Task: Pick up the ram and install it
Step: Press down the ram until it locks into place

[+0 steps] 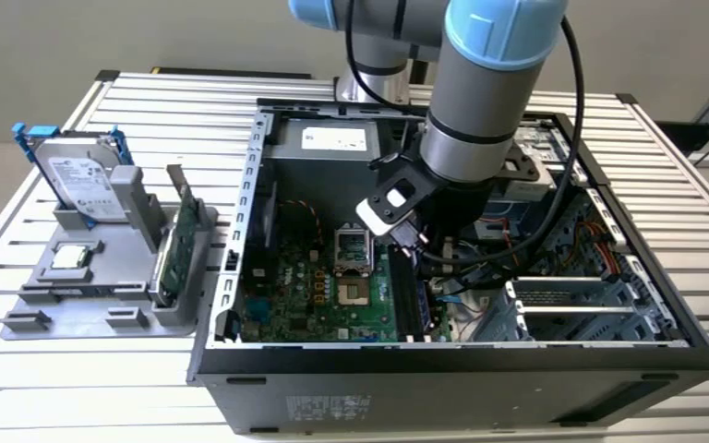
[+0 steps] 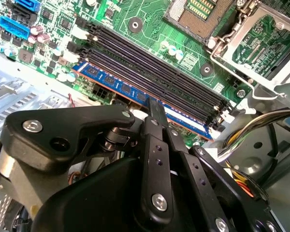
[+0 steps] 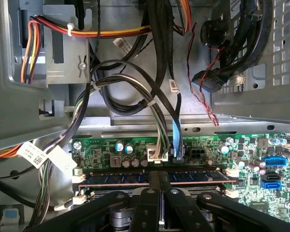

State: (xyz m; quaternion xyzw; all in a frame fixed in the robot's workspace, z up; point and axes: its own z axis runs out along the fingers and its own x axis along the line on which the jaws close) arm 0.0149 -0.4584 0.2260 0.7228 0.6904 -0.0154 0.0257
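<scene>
The ram (image 2: pixel 111 84) is a long thin blue stick with dark chips. It stands on edge in the outermost memory slot of the green motherboard (image 2: pixel 150 19), and in the first wrist view the ram (image 3: pixel 116 177) lies between white slot latches. My gripper (image 2: pixel 154 107) is down inside the open computer case (image 1: pixel 453 355). Its two black fingers are pressed together, and their tips rest on the middle of the ram's top edge. In the first wrist view the gripper (image 3: pixel 160 180) meets the stick at its centre. The gripper shows below the arm in the exterior view.
Three dark memory slots (image 2: pixel 150 63) lie beside the ram, with the processor socket (image 2: pixel 198 12) beyond them. Bundled cables (image 3: pixel 150 96) and a metal bay wall crowd the other side. On the exterior view's left, a grey holder (image 1: pixel 108 295) carries a hard drive (image 1: pixel 84 180) and a green card (image 1: pixel 180 249).
</scene>
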